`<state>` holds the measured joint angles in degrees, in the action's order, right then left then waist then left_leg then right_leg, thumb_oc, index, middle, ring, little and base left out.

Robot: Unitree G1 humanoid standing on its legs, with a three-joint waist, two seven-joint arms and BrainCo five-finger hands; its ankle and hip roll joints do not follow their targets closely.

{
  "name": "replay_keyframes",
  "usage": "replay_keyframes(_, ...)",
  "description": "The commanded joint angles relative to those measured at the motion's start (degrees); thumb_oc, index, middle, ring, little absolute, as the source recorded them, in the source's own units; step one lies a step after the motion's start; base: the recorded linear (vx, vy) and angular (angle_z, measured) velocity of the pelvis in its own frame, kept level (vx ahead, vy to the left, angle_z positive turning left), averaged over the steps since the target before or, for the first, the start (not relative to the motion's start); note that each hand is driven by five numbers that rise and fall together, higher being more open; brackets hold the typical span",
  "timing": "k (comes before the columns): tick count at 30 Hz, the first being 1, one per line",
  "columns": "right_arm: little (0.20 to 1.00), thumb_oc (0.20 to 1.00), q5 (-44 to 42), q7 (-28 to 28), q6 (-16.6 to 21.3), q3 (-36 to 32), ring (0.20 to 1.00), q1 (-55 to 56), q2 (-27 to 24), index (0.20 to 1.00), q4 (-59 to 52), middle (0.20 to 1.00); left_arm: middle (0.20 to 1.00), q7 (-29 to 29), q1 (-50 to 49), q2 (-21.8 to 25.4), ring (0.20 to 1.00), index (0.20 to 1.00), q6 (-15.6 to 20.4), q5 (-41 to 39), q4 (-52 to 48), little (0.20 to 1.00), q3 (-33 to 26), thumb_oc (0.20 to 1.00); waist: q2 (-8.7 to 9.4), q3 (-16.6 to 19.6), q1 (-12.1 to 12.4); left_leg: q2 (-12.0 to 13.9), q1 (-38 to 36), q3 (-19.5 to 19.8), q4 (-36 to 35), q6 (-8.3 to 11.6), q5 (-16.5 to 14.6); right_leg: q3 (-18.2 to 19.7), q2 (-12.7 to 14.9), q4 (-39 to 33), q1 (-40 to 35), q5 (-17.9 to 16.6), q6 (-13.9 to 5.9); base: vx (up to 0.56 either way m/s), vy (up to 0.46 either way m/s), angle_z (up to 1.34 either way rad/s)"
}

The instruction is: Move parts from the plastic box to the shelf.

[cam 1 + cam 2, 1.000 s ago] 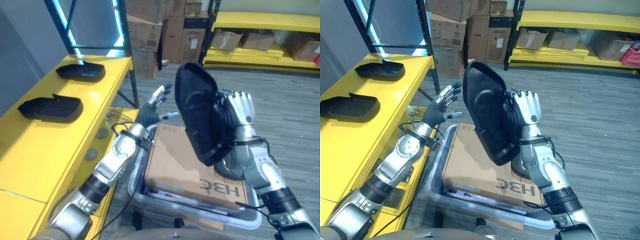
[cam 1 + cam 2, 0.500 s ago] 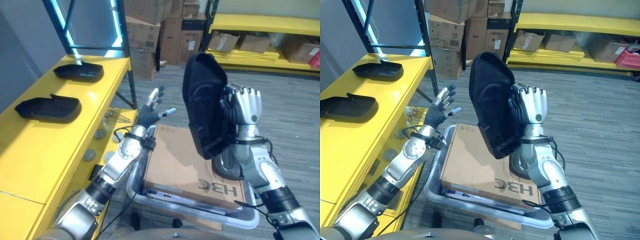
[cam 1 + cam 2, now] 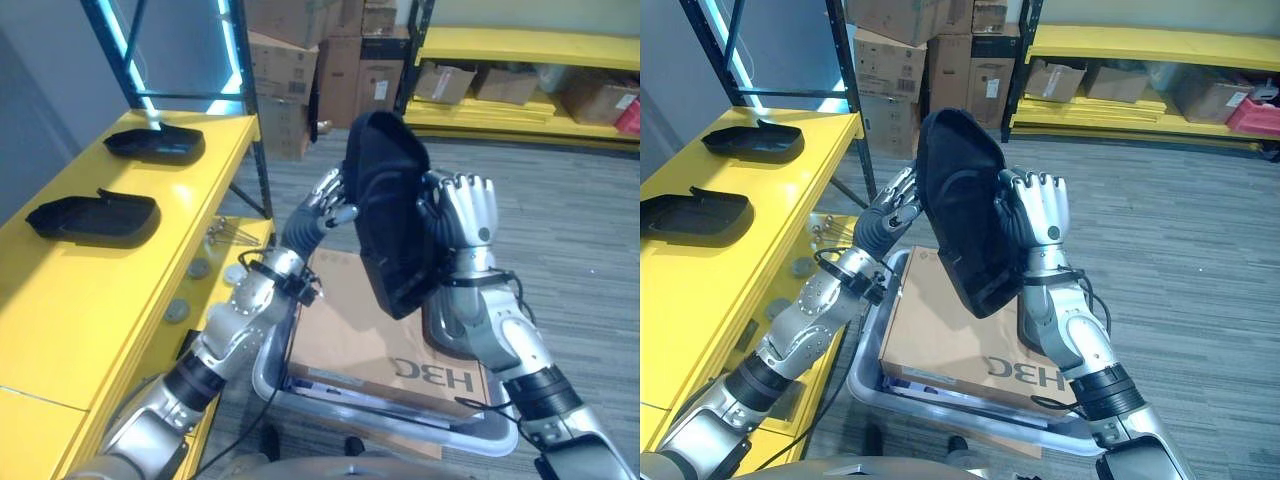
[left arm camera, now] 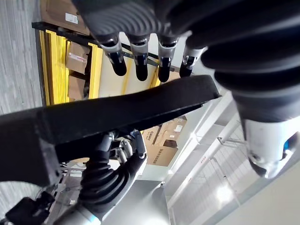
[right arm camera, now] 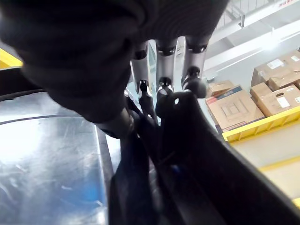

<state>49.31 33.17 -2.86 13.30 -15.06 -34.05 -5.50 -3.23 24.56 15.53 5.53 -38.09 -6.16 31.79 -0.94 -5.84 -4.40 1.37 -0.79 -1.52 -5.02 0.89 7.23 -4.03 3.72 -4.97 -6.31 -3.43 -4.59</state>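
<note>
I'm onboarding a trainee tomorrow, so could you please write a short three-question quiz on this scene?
1. True or false: the right hand grips the black part held upright above the plastic box.
2. How many black parts lie on the yellow shelf?
3. The left hand is: A) resting on the shelf, B) by the held part's edge, C) inside the box.

Key: 1 true; 2 two; 3 B.

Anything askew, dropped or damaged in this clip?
Nothing stands out. The right hand holds a black part upright above the plastic box, the left hand at its edge; two parts lie flat on the shelf.
</note>
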Motion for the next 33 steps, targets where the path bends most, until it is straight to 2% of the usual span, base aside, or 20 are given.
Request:
replay_keyframes(1,0.2,0.2,-1.55,0.75,2.25,-1.59,0.2,-7.51,1.07,0.2,0.78,0.2,1.0,0.76,7.18,-0.77,1.0,1.0,2.89,2.8,2.38,1.0,1.68,1.0,1.78,2.18,1.51,2.44,-7.57,0.3,0.02,1.12,-10.79,-0.57,2.79,0.95,-0.07,4.33,-2.75,0.0,0.0,0.0)
replay_keyframes(4,0.2,0.2,-4.51,0.26,4.07,-1.85,0.2,-6.75,2.13,0.2,-0.29,0.2,1.0,1.08,7.36,-0.07,1.0,1.0,2.53,3.83,1.58,1.0,1.31,1.0,1.65,2.15,1.69,2.32,-7.53,0.46,0.02,1.05,-10.77,-0.62,2.89,0.98,0.04,4.22,-2.77,0.0,0.0,0.0)
replay_keyframes(7,0.2,0.2,-4.53,0.24,4.08,-1.87,0.2,-6.72,2.13,0.2,-0.31,0.2,1.0,1.08,7.33,-0.06,1.0,1.0,2.52,3.83,1.55,1.0,1.32,1.0,1.67,2.16,1.7,2.32,-7.54,0.45,0.02,1.05,-10.77,-0.62,2.89,0.98,0.04,4.22,-2.77,0.0,0.0,0.0)
replay_keyframes(8,0.2,0.2,-7.29,-0.66,5.84,-2.81,0.2,-5.82,2.51,0.2,-3.34,0.2,1.0,0.4,6.87,0.57,1.0,1.0,1.75,4.19,2.28,1.0,0.65,1.0,1.62,2.05,1.73,2.2,-7.5,0.51,0.02,1.0,-10.71,-0.62,2.93,0.97,0.12,4.08,-2.74,0.0,0.0,0.0)
replay_keyframes(12,0.2,0.2,-7.79,-1.81,6.33,-2.95,0.2,-5.61,2.1,0.2,-4.38,0.2,1.0,0.88,6.89,0.86,1.0,1.0,1.28,5.03,2.89,1.0,0.55,1.0,1.63,2.09,1.73,2.16,-7.48,0.55,0.02,1.0,-10.7,-0.7,2.96,0.96,0.11,4.05,-2.75,0.0,0.0,0.0)
replay_keyframes(19,0.2,0.2,-10.37,-5.89,9.34,-1.86,0.2,-5.34,1.2,0.2,-8.02,0.2,1.0,0.82,8.35,1.85,1.0,1.0,0.41,10.75,6.09,1.0,-0.45,1.0,1.84,2.16,1.82,2.16,-7.24,0.46,0.02,1.01,-10.48,-0.73,3.01,0.91,0.22,3.89,-2.69,0.0,0.0,0.0)
replay_keyframes(20,0.2,0.2,-10.97,-6.43,9.81,-1.51,0.2,-5.3,1.35,0.2,-8.71,0.2,0.849,0.62,8.65,1.91,0.849,0.849,0.41,11.66,6.32,0.849,-0.45,0.849,1.87,2.19,1.81,2.16,-7.25,0.45,0.02,1.02,-10.47,-0.8,3.02,0.93,0.25,3.89,-2.68,0.0,0.0,0.0)
replay_keyframes(21,0.2,0.2,-11.36,-7.04,10.19,-1.13,0.2,-5.34,1.36,0.2,-9.19,0.2,0.573,0.76,8.92,1.93,0.573,0.573,0.38,12.14,6.45,0.573,-0.51,0.573,1.89,2.2,1.8,2.16,-7.18,0.45,0.02,1.03,-10.46,-0.75,3.02,0.91,0.31,3.87,-2.68,0.0,0.0,0.0)
replay_keyframes(22,0.2,0.2,-11.7,-7.26,10.59,-0.81,0.2,-5.4,1.37,0.2,-9.54,0.2,0.529,0.65,8.99,1.94,0.529,0.529,0.39,12.58,6.52,0.529,-0.58,0.529,1.91,2.24,1.83,2.16,-7.18,0.43,0.02,1.03,-10.45,-0.78,3.01,0.89,0.32,3.85,-2.68,0.0,0.0,0.0)
replay_keyframes(23,0.2,0.2,-13.23,-8.03,11.64,0.18,0.2,-5.48,1.82,0.2,-10.48,0.2,0.2,0.16,9.49,1.9,0.2,0.2,0.47,14.47,7.0,0.2,-0.61,0.2,1.91,2.3,1.87,2.18,-7.19,0.48,0.02,1.04,-10.44,-0.82,3.02,0.85,0.36,3.82,-2.67,0.0,0.0,0.0)
replay_keyframes(26,0.2,0.2,-14.02,-8.41,11.99,0.55,0.2,-5.52,2.02,0.2,-10.96,0.2,0.2,0.04,9.73,1.82,0.2,0.2,0.44,15.02,7.16,0.2,-0.56,0.2,1.92,2.27,1.81,2.16,-7.15,0.5,0.02,1.04,-10.42,-0.79,3.01,0.84,0.37,3.83,-2.65,0.0,0.0,0.0)
replay_keyframes(33,0.2,0.2,-17.19,-10.96,14.51,3.87,0.2,-5.02,3.3,0.2,-14.26,0.2,0.2,-0.53,10.98,2.3,0.2,0.2,0.76,21.88,7.57,0.2,-0.29,0.2,2.03,2.15,1.86,2.26,-7.06,0.47,0.02,1.13,-10.35,-0.9,3.02,0.92,0.54,3.86,-2.62,0.0,0.0,0.0)
